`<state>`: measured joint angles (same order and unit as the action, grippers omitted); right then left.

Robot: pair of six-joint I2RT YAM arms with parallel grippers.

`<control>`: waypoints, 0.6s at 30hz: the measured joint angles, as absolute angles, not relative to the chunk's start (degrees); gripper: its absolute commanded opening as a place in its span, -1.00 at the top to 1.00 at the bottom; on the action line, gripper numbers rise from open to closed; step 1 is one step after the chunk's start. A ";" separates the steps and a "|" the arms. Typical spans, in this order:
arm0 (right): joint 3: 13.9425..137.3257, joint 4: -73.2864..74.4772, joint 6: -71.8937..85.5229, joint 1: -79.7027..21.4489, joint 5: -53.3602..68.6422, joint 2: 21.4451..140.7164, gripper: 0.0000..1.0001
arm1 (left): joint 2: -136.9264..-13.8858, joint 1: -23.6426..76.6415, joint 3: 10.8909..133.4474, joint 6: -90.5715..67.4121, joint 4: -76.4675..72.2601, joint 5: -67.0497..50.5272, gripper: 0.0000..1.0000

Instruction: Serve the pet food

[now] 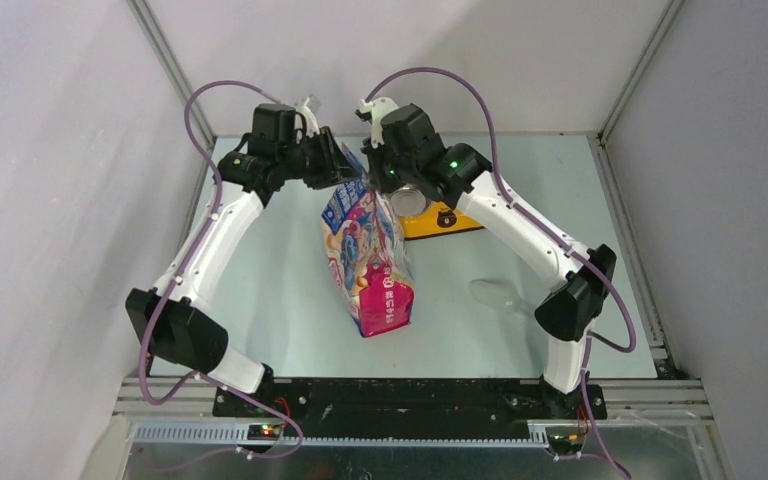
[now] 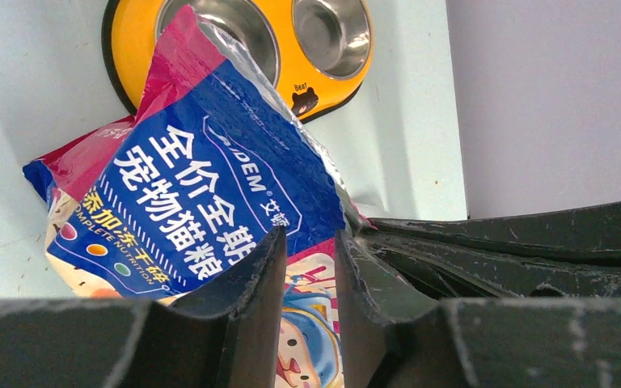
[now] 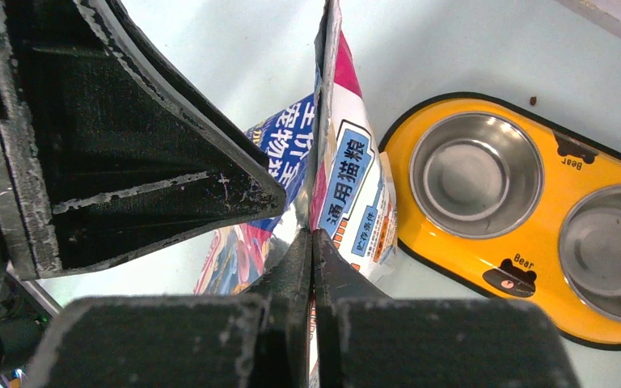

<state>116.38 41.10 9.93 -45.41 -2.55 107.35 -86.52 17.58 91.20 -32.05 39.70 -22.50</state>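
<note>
Top view. Found bag (image 1: 370, 260) mid-table (image 1: 280, 290), lifted and leaning, open top toward 12 o'clock, pink base toward 6. Logged left gripper (image 1: 345, 172) at the bag's top edge from 10 o'clock and right gripper (image 1: 385, 180) at the same edge from 1 o'clock, tips close together. Noted yellow bowl (image 1: 450, 220) at 1 o'clock of the bag, partly hidden under the right arm. Noted clear scoop (image 1: 495, 293) on the table at 4 o'clock of the bag, apart from it. Kibble hidden by the bag's film.

Left wrist. Saw left gripper (image 2: 309, 238) with jaws narrowly apart, the bag's cartoon print showing in the gap. Cannot tell whether film is pinched. Blue panel of bag (image 2: 210, 178) at 11 o'clock of the fingertips, and bowl (image 2: 133, 48) beyond it at 12, two steel cups showing.

Right wrist. Saw right gripper (image 3: 314, 236) with jaws closed flat on the bag's (image 3: 348, 186) thin top edge, film rising straight toward 12 from between the tips. Left finger (image 3: 170, 186) at 9 o'clock, its tip against the blue side. Bowl (image 3: 453, 259) at 3 o'clock. One brown speck (image 3: 532, 101) on the table at 12 of the bowl, too small to identify.
</note>
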 measured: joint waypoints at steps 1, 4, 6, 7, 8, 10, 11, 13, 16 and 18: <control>116.36 41.08 10.00 -45.41 -2.37 107.33 1.00 | -86.52 17.58 91.15 -32.05 39.77 -22.37 0.33; 116.09 41.01 10.09 -45.41 -2.04 107.13 1.00 | -86.52 17.61 91.05 -32.12 39.75 -22.44 0.32; 116.01 40.99 10.09 -45.41 -1.76 107.00 1.00 | -86.59 17.61 91.05 -32.16 39.44 -22.90 0.32; 115.96 40.99 10.11 -45.41 -1.76 106.98 1.00 | -86.65 17.63 91.05 -32.18 39.29 -23.09 0.32; 115.96 41.01 10.13 -45.41 -1.76 106.96 1.00 | -86.76 17.63 91.05 -32.23 39.09 -23.24 0.32; 115.85 41.04 10.31 -45.39 -1.76 106.91 1.00 | -87.13 17.63 91.05 -32.53 38.48 -23.97 0.32; 115.63 41.01 10.39 -45.36 -1.76 106.80 1.00 | -87.33 17.63 91.05 -32.58 38.24 -24.38 0.32; 115.33 41.01 10.52 -45.36 -1.78 106.65 1.00 | -87.68 17.67 91.05 -32.69 37.74 -25.17 0.28; 114.98 41.06 10.72 -45.21 -1.76 106.43 1.00 | -87.99 17.80 90.94 -33.32 36.62 -26.92 0.23; 114.83 41.08 10.79 -45.19 -1.76 106.26 1.00 | -88.03 17.89 90.45 -34.02 35.38 -28.23 0.23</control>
